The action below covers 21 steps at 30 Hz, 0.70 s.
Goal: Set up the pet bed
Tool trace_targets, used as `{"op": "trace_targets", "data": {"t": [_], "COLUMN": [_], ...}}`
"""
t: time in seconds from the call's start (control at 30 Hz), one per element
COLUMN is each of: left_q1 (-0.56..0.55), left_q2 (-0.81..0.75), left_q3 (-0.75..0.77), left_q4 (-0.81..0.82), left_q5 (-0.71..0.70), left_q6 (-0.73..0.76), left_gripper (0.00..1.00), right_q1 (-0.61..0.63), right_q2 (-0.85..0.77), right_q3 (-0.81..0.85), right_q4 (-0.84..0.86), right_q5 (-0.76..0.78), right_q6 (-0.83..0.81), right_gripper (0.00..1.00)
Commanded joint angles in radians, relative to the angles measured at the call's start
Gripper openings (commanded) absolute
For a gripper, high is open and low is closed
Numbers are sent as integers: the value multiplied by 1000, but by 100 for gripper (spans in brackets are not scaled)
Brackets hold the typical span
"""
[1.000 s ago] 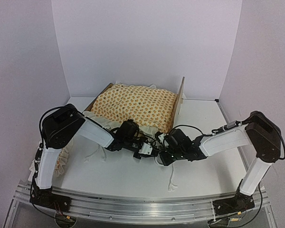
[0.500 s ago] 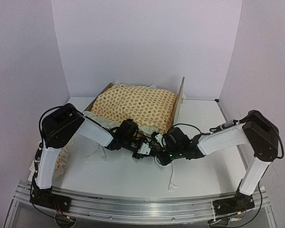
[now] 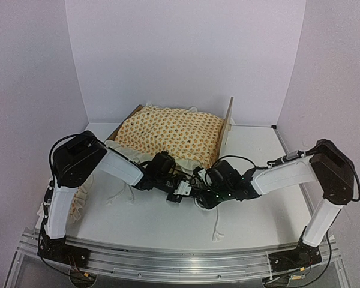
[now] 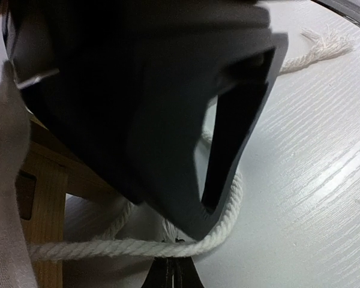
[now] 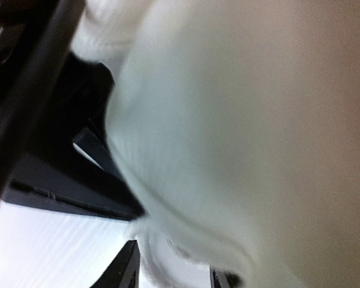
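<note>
**Fastening the cushion's tie at the foot of the bed**

Both grippers meet low over the table (image 3: 156, 223). The pet bed (image 3: 227, 125) stands just beyond them, its headboard upright on the far right. The patterned cushion (image 3: 171, 132) already lies in the frame.

The left gripper (image 4: 174, 273) is clenched tight. A white tie cord (image 4: 108, 248) runs right across its tips, but whether the cord is actually nipped cannot be told. One of the bed's wooden legs (image 4: 48, 198) stands just to its left.

The right gripper (image 5: 174, 277) has its jaws apart. A blurred loop of white cord lies in the gap and looks loose rather than pinched.

The step appears to be securing that cord around the bed's near corner. To do it well:

- Confirm the left gripper really has the cord before pulling, since a closed gripper that caught nothing would just slide off.
- Bring the right gripper down on cord alone, below the ruffle, so the cloth is not caught in the knot.
- Pull towards the leg, low and gently. The frame looks light and the cushion could drag out of place.
- Keep the two grippers from knocking, as they sit almost touching.
</note>
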Motion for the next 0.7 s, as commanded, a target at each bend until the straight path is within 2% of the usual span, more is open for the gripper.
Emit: {"op": "trace_targets", "data": {"t": [0.0, 0.07, 0.17, 0.23, 0.43, 0.67], "left_q1": [-4, -3, -2, -2, -3, -2], "left_q2": [-45, -50, -65, -70, -69, -71], "left_q3": [71, 95, 97, 97, 112, 120], "left_q4": [-85, -157, -207, -218, -232, -240], "left_q5": [-142, -157, -156, -152, -170, -162], "left_q6": [-173, -207, -230, -241, -280, -284], "left_gripper": [0, 0, 0, 0, 0, 0], "right_q1": [96, 130, 161, 189, 278, 319], "right_q2": [-161, -218, -315, -333, -233, -63], "right_q3": [59, 51, 9, -13, -26, 86], "right_q4": [-173, -288, -442, -529, -576, -580], "right_q5": [19, 72, 162, 216, 266, 214], "right_q6": [99, 204, 411, 540, 769, 789], "right_gripper": [52, 55, 73, 77, 71, 66]}}
